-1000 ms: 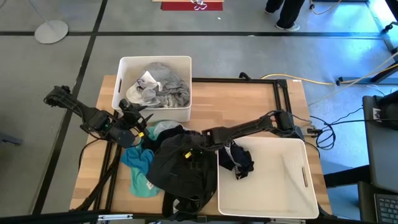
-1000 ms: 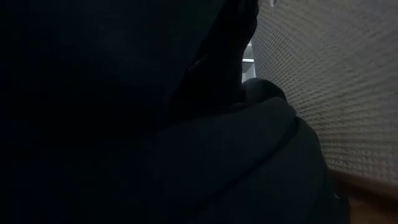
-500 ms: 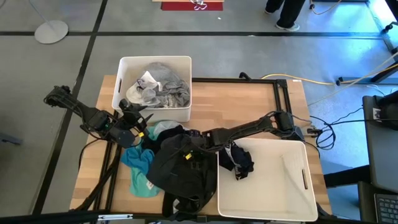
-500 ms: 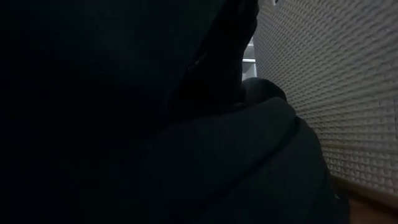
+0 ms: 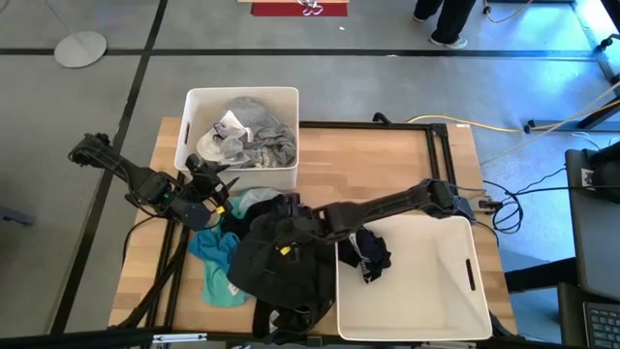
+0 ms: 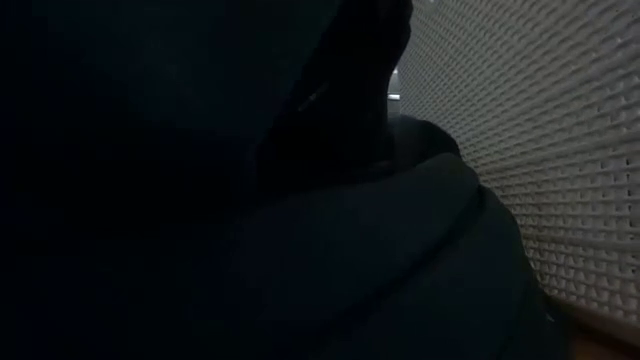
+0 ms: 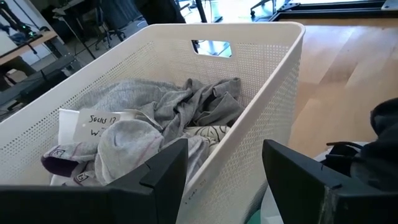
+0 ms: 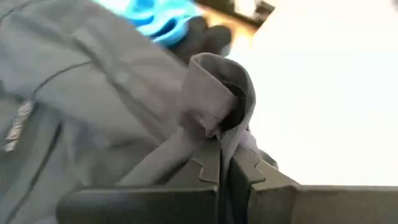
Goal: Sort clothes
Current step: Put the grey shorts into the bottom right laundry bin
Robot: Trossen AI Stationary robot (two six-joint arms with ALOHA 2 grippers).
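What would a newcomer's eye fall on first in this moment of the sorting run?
The big black garment heaped at the table's front middle, with the right gripper shut on a fold of it beside the near white bin. Next, the far white bin full of grey and white clothes, where the left gripper waits open just in front.

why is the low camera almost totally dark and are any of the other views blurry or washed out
Low view: black garment sits right against the lens, so only the bin wall catches light. Right wrist view: close and soft, with the bin blown out white behind the fold pinched in the right gripper. High and left wrist views: evenly lit, sharp.
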